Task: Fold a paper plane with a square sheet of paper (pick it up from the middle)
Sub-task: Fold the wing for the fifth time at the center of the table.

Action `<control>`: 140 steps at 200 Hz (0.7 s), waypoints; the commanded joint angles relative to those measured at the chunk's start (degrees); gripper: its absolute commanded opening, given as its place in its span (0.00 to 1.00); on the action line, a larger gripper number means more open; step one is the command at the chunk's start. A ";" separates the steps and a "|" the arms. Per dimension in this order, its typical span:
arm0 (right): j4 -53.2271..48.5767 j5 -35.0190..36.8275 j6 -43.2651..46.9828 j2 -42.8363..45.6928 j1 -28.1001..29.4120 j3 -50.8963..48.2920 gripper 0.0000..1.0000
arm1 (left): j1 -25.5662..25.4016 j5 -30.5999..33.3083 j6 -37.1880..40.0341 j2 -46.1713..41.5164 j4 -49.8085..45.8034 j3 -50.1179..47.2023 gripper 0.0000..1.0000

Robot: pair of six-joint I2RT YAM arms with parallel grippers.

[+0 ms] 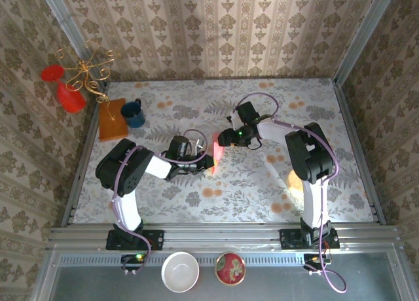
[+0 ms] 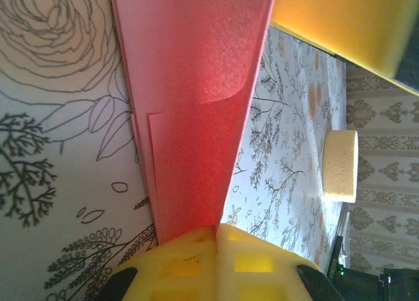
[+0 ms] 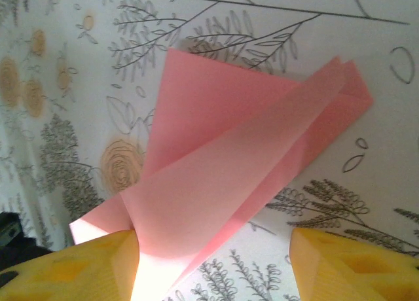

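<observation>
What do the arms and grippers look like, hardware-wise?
Left arm and right arm match: white links, bulky black joint housings, lavender cables looping alongside, black base plates. Green lights glow at the left base and near the right wrist. Gripper fingers are yellow plastic with square recessed pockets.

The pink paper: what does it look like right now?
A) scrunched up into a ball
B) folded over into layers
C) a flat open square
B: in the right wrist view the pink paper shows several smooth flaps with sharp creases, lying over each other.
</observation>
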State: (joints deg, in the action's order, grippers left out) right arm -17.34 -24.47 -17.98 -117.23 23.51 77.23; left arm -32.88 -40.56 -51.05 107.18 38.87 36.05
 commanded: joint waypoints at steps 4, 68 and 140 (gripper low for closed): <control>-4.33 7.19 -0.87 -2.97 1.22 2.11 0.64 | -0.16 -0.93 -0.81 1.56 -1.89 -1.01 0.00; -9.68 15.33 -4.60 -6.37 3.81 4.86 0.63 | -0.37 -0.08 0.87 -3.78 -6.86 0.04 0.13; -12.62 18.36 -8.68 -7.58 5.15 5.72 0.62 | -1.10 6.62 3.62 -11.73 -16.34 1.56 0.32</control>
State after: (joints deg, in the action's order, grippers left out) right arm -25.91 -9.78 -24.32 -120.09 28.29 84.03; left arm -33.34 -37.82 -49.71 97.89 28.40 36.03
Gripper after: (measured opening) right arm 0.616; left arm 0.302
